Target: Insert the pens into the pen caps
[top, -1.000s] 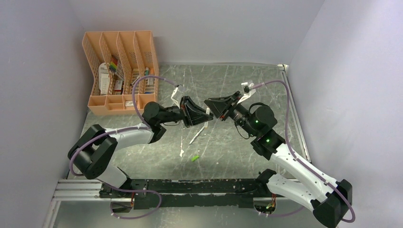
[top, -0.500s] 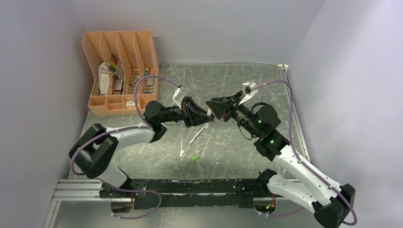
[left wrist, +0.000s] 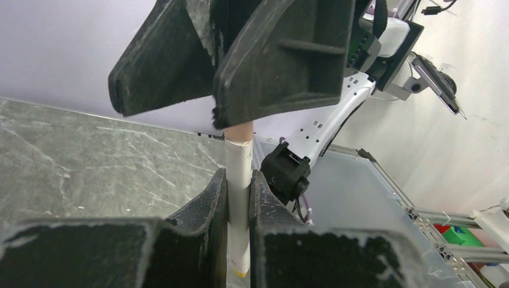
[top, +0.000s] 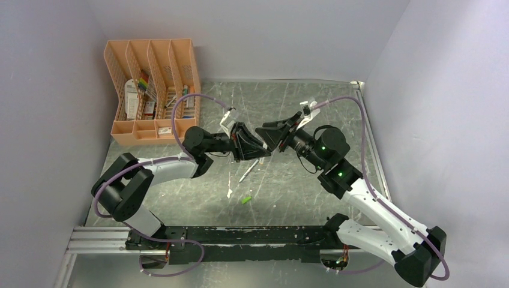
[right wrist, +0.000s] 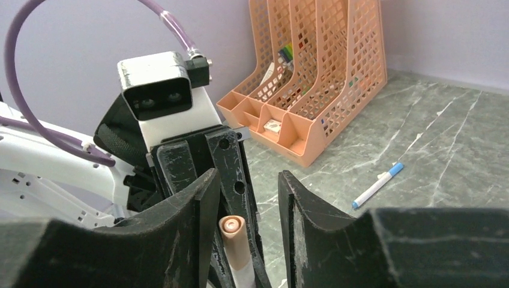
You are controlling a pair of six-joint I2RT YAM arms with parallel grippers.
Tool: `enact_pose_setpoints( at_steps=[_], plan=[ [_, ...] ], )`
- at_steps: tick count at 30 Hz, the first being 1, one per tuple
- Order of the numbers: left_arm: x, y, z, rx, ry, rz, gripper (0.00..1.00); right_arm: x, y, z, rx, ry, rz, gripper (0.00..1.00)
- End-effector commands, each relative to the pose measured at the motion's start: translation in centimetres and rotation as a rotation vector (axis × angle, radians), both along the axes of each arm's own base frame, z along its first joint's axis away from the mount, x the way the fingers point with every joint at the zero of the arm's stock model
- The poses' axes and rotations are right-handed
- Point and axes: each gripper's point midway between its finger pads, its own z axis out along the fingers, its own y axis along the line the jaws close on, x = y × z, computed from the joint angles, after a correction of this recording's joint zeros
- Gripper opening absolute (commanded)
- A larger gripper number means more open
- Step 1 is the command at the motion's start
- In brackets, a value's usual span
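My left claw (left wrist: 238, 180) is pinching the pen (left wrist: 238, 157) mid-air above the surface, with the orange-pink cap (right wrist: 231, 231) on its tip. My right claw (right wrist: 247, 186) is spread either side of that cap. Best bet, I reckon: stay lined up with the barrel, squeeze gently, push straight on.

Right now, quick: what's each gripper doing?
Left gripper: shut on the pen.
Right gripper: open, fingers apart either side of the pen's pink cap.

White pen (left wrist: 238, 174) between left fingers (left wrist: 201, 207)
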Motion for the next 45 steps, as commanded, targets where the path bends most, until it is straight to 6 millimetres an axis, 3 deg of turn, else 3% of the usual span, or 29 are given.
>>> enact_pose_setpoints(
  at_steps=[1, 4, 10, 15, 22, 30, 36, 41, 45],
  plan=[
    [-0.8, 0.1, 2.1, -0.055, -0.081, -0.044, 0.07, -0.5, 0.3, 1.2, 0.014, -0.031, 0.029, 0.39],
    [-0.8, 0.0, 2.1, -0.057, -0.081, -0.047, 0.07, -0.5, 0.3, 1.2, 0.014, -0.027, 0.031, 0.3],
    [-0.8, 0.0, 1.9, -0.056, -0.073, -0.051, 0.07, -0.5, 0.3, 1.0, 0.012, -0.022, 0.033, 0.0],
    [-0.5, 0.0, 2.6, -0.069, -0.078, -0.025, 0.07, -0.6, 0.4, 0.2, 0.009, -0.007, 0.039, 0.0],
    [1.3, -0.3, 5.4, -0.096, -0.078, 0.037, 0.07, -1.0, 0.5, -0.8, -0.011, 0.025, 0.059, 0.0],
    [4.1, 0.0, 7.3, -0.086, -0.084, 0.123, 0.07, -1.0, 0.5, -4.3, -0.129, 0.147, 0.054, 0.0],
    [4.5, 0.2, 8.3, -0.105, -0.093, 0.073, 0.07, -2.1, 1.1, -7.4, -0.2, 0.221, 0.11, 0.0],
    [5.5, 1.8, 8.7, -0.134, -0.077, 0.081, 0.07, -2.8, 0.7, -8.3, -0.247, 0.266, 0.123, 0.0],
    [6.0, 2.0, 9.1, -0.143, -0.093, 0.1, 0.07, -3.6, 1.3, -9.4, -0.242, 0.304, 0.166, 0.0]
  ],
)
